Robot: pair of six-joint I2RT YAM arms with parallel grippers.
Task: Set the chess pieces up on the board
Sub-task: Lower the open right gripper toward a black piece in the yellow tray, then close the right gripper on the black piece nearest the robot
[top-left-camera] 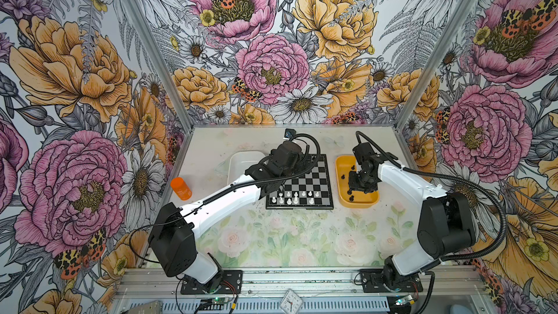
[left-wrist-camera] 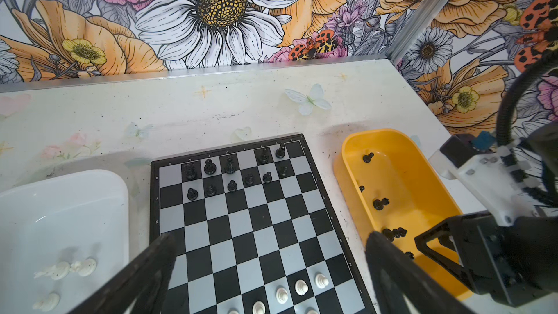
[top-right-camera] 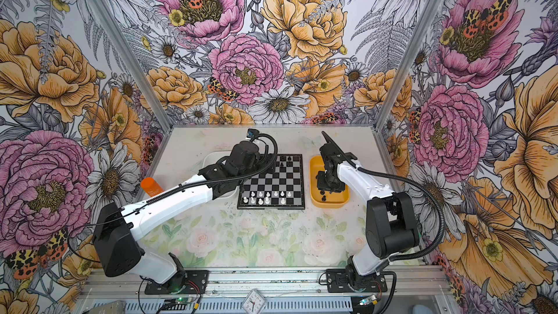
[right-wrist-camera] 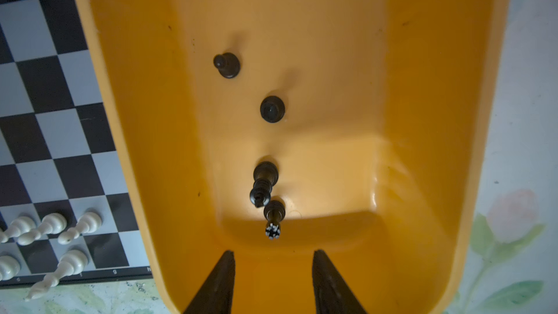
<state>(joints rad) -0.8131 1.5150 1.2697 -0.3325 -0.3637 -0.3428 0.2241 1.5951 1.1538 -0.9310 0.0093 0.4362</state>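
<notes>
**Right arm poised over the yellow tray for a black chessman**

Right wrist view: two black fingers (right-wrist-camera: 217,285) of the right gripper (right-wrist-camera: 273,253) frame the lower edge, parted, with nothing between them. Just beyond the tips, on the floor of the yellow tray (right-wrist-camera: 126,134), is a crowned black piece (right-wrist-camera: 273,222) with white flecks on its crown. A taller black piece (right-wrist-camera: 263,182) is just beside it, perhaps touching. A black pawn (right-wrist-camera: 227,65) sits farther off. The near two stand upright. The chessboard (right-wrist-camera: 45,110) runs alongside the tray.

Left wrist view: the left gripper (left-wrist-camera: 268,243), spread wide and empty, hangs over the board's middle. Black men (left-wrist-camera: 229,173) occupy part of the two far ranks and white pieces (left-wrist-camera: 302,286) the near ones. More white men (left-wrist-camera: 66,268) lie in the white tray (left-wrist-camera: 60,188).

Both top views: the right wrist dips into the yellow tray (top-left-camera: 371,202) (top-right-camera: 342,199), to the right of the board (top-left-camera: 314,182) (top-right-camera: 287,176).

Judged step: grasping the crowned piece. To do it well:
- Centre the gap on the stem rather than the crown, and descend straight.
- Keep one finger clear of the taller neighbour, so it is neither nudged nor pinched along.
- Close gently, since smooth light plastic may slip out.
- Mind the tray's end wall close by, and lift vertically before crossing to the board.
</notes>
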